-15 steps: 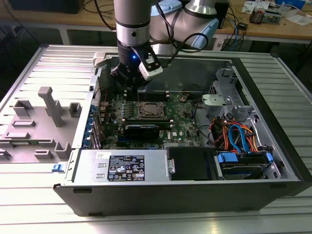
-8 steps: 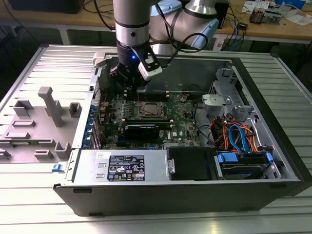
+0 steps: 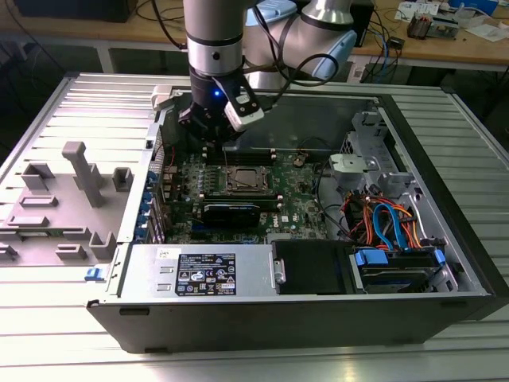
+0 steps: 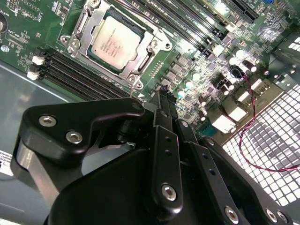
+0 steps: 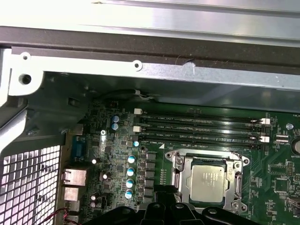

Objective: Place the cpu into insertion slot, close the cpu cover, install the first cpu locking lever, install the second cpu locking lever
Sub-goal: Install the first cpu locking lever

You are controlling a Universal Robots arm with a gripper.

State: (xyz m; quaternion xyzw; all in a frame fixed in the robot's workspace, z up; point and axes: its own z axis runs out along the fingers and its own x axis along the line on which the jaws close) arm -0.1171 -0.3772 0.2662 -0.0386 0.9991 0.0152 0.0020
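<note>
The cpu [image 4: 114,40] lies flat in the insertion slot on the green motherboard, its silver-grey top showing through the window of the cpu cover [image 4: 80,32]. In the first wrist view the cpu [image 5: 213,180] sits inside the cover [image 5: 186,164], which is folded down around it. From the exterior view the cpu [image 3: 245,180] is near the board's middle. My gripper [image 3: 210,145] hangs above the board, behind the socket and toward the exterior view's left. The black fingers [image 4: 161,122] meet at the gripper's [image 4: 159,93] tips, shut with nothing between them. I cannot tell how the locking levers stand.
Memory slots [image 5: 201,126] run beside the socket. A long black card [image 3: 231,212] lies in front of it. The case walls [image 3: 262,294] ring the board, with a drive cage and coloured cables [image 3: 390,227] at the exterior view's right. A grey fixture tray [image 3: 71,199] sits outside the case.
</note>
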